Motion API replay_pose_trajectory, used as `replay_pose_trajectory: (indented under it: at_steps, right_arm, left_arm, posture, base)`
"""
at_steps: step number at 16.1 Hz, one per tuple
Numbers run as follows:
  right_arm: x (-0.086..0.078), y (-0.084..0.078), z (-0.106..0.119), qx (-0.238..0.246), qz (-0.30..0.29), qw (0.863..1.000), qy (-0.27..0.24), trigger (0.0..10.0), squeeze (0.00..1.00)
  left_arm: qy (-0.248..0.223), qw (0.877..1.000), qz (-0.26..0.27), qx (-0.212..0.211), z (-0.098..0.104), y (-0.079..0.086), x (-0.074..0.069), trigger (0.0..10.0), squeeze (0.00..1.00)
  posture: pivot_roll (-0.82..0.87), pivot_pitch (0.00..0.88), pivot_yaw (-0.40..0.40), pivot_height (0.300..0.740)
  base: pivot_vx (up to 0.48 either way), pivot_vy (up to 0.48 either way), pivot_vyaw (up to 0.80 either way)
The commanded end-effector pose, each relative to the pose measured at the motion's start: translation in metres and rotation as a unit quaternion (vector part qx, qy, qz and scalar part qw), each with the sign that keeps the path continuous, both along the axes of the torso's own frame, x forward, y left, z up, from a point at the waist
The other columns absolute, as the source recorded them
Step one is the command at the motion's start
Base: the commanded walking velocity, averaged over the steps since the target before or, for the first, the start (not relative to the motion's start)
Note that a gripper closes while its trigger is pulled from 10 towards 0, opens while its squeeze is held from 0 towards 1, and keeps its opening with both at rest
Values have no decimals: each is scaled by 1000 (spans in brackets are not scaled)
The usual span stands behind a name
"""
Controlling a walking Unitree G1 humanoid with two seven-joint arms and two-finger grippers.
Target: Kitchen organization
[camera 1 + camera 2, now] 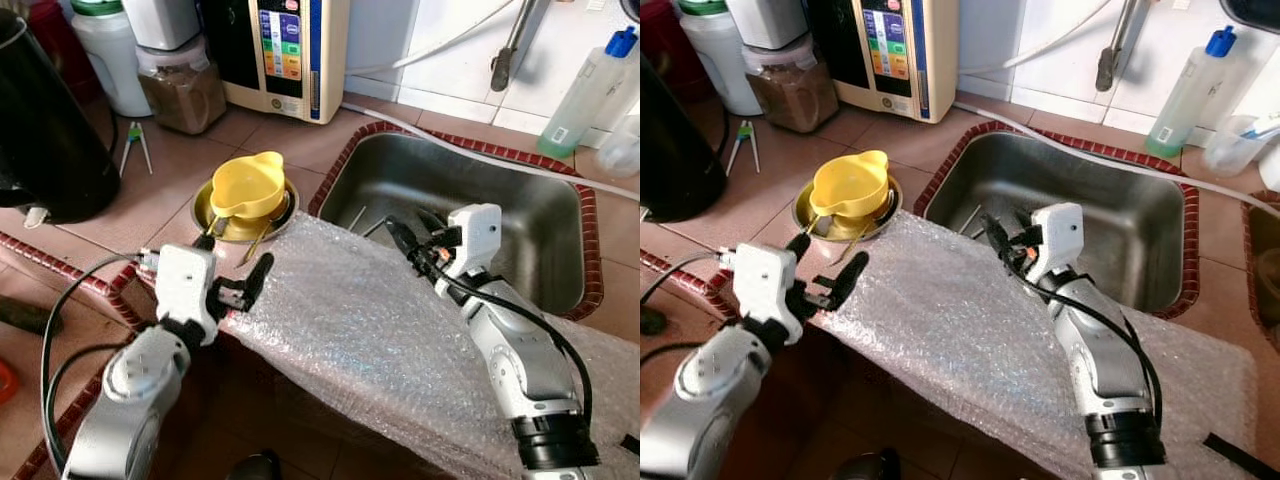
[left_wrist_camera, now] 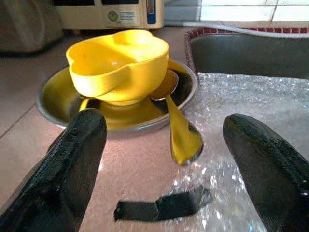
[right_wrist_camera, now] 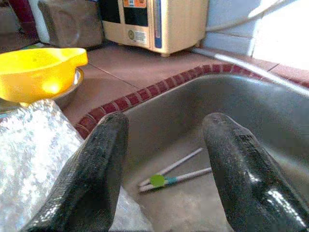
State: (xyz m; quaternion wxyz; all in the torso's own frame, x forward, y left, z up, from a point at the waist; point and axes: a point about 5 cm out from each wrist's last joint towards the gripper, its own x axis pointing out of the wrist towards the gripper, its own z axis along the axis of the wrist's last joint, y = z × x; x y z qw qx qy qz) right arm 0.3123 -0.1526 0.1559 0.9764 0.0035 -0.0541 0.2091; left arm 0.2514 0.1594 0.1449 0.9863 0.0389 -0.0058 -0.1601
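Bubble wrap (image 1: 370,330) drapes over the desk's (image 1: 150,200) front edge and the sink's (image 1: 560,250) near rim. The left gripper (image 1: 240,275), fingers apart, hovers at the wrap's left end, facing a spoon (image 2: 181,133) leaning from the steel plate (image 1: 205,205) under the yellow bowl (image 1: 248,185). The right gripper (image 1: 415,232), fingers apart, overhangs the sink, where two sticks (image 3: 176,175) lie. Containers (image 1: 180,85) and a dispenser (image 1: 285,55) line the desk's far edge.

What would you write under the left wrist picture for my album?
Open left gripper faces a yellow bowl in a metal dish, spoon leaning out.

Glossy yellow plastic bowl (image 1: 247,186) in a shiny metal dish (image 1: 207,208); dull steel sink (image 1: 520,215); crinkly, probably plastic bubble wrap (image 1: 360,320).
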Motion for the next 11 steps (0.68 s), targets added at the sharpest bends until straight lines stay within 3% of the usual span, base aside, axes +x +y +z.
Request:
replay_pose_trajectory:
  at_steps: [1,3,4,5,6,7,8,9,11]
  right_arm:
    - [-4,-4,5,11,-19,1000,-12,10000,1000]
    - [-12,-1,2,0,-13,1000,-14,10000,1000]
    - [-14,-1,1,1,-11,1000,-12,10000,1000]
    - [-18,-1,-1,-5,-4,1000,-7,10000,1000]
    - [-20,-3,-1,-8,0,1000,-7,10000,973]
    - [-22,-3,0,-22,6,1000,-14,10000,745]
    - [-23,-3,1,-12,3,1000,-13,10000,490]
    - [-23,-1,3,-1,1,1000,-19,10000,0]
    - [-20,7,9,21,-13,999,-31,10000,0]
  left_arm:
    - [-11,1000,15,6,2,0,-4,10000,1000]
    - [-16,999,34,-1,-2,-2,-6,10000,973]
    - [-17,999,39,2,-4,-2,-6,10000,878]
    - [-29,997,69,7,-3,0,-2,10000,0]
    - [-43,996,77,11,0,2,0,10000,0]
    - [-57,994,90,25,3,6,3,10000,0]
    - [-71,991,111,24,8,12,7,10000,0]
    - [-82,987,136,22,12,20,11,10000,0]
    - [-85,983,165,9,14,25,16,10000,0]
  posture:
    - [76,123,36,740]
    - [44,95,38,740]
    - [39,88,37,740]
    - [38,72,17,740]
    - [38,65,11,740]
    - [36,50,5,740]
    - [37,42,1,740]
    - [33,34,-1,740]
    - [28,24,0,740]
  base:
    - [0,0,0]
    - [0,0,0]
    - [0,0,0]
    - [0,0,0]
    - [0,0,0]
    - [0,0,0]
    - [0,0,0]
    - [0,0,0]
    - [0,0,0]
